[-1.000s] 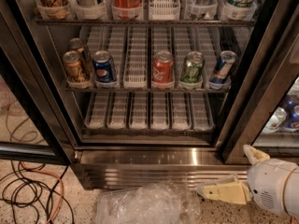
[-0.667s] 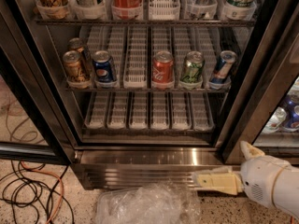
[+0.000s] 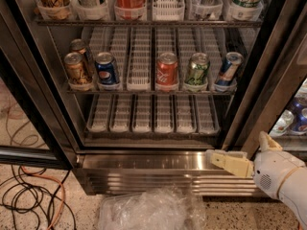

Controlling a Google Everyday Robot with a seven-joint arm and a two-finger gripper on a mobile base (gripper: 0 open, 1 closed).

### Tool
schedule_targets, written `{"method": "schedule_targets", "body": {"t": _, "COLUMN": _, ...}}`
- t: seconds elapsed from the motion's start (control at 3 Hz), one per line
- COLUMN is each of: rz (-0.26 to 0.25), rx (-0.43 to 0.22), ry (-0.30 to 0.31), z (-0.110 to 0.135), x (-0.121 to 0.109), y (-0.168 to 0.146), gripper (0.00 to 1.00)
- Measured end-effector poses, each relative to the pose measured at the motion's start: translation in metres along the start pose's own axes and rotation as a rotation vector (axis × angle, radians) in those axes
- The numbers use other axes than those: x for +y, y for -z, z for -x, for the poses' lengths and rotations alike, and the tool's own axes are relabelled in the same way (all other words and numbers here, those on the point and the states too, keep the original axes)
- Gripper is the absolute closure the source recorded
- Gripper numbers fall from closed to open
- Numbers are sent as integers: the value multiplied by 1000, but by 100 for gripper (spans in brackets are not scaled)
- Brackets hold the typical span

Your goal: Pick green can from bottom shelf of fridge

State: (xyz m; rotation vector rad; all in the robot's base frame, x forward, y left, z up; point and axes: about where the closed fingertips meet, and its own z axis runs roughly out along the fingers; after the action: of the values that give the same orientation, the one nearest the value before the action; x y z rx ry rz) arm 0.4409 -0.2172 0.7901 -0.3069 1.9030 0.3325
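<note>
Green can [image 3: 197,70] upright on shelf [image 3: 144,91], between red cola can [image 3: 167,71] and blue-white-red can [image 3: 228,71]; long axis vertical. Gripper [image 3: 238,150] low right, before fridge base panel [image 3: 144,163]; fingers [image 3: 232,163] spread wide, holding nothing. Can lies above, slightly left of fingers, deeper in.

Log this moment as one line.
phase: pre-grasp | claw: low right, in front of steel base panel, far from can | green can: upright, right of red can, untouched
</note>
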Motion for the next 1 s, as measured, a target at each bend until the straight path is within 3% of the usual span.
{"method": "schedule_targets", "body": {"t": 0.33, "rz": 0, "rx": 0, "ry": 0, "z": 0, "x": 0, "y": 0, "gripper": 0}}
{"method": "schedule_targets", "body": {"t": 0.67, "rz": 52, "rx": -19, "ry": 92, "z": 4, "x": 17, "y": -4, "gripper": 0}}
{"method": "schedule_targets", "body": {"t": 1.0, "rz": 100, "rx": -127, "ry": 235, "z": 27, "x": 32, "y": -13, "gripper": 0}}
